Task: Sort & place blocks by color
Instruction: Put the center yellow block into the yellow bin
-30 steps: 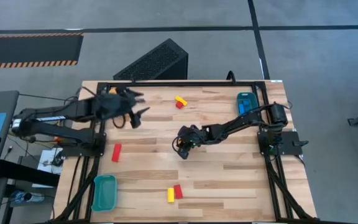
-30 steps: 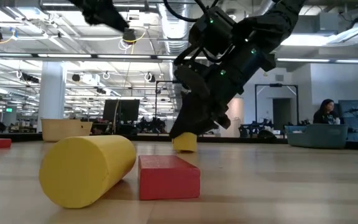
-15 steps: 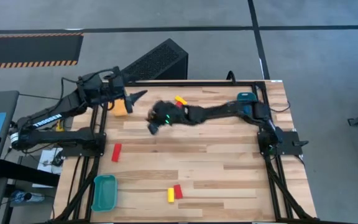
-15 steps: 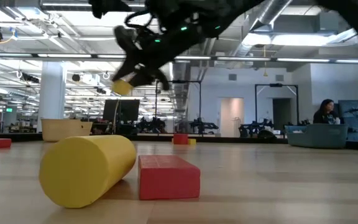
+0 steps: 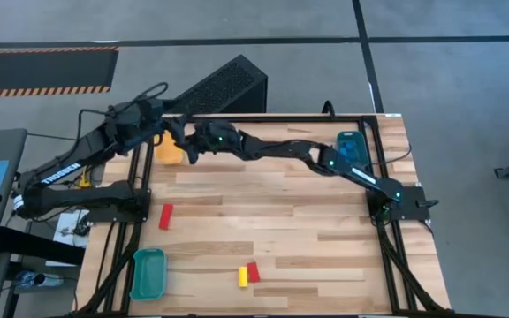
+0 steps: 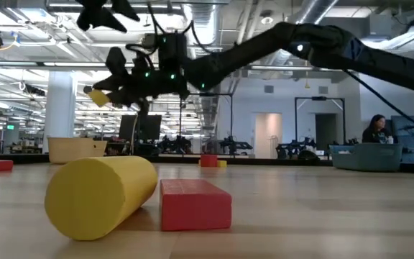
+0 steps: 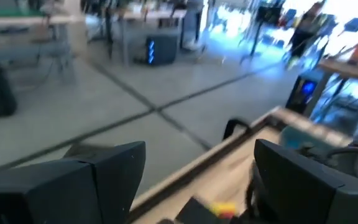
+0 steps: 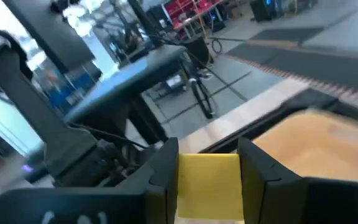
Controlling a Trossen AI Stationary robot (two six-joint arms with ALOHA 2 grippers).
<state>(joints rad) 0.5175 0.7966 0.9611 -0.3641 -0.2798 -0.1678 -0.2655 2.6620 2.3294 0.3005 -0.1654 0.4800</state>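
Yellow block point(image 8: 208, 180), clamped between the right gripper point(image 5: 193, 146) fingers, has travelled from table centre to the ten o'clock corner, now high up by the yellow tray's right edge; release looks close. Left gripper point(image 5: 177, 129), jaws spread and empty, crowds that corner. Red and yellow blocks point(image 5: 248, 275) wait at six o'clock well to the right of the teal tray point(image 5: 148, 273).

Yellow block point(image 8: 208, 177) airborne, upper left. Red bar point(image 5: 165, 215) left; yellow cylinder point(image 5: 243, 277) beside red block point(image 5: 253, 271), lower centre.

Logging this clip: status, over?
Right gripper shut on small yellow block, high up by yellow tray. Left gripper open, raised beside. Nothing blocking.
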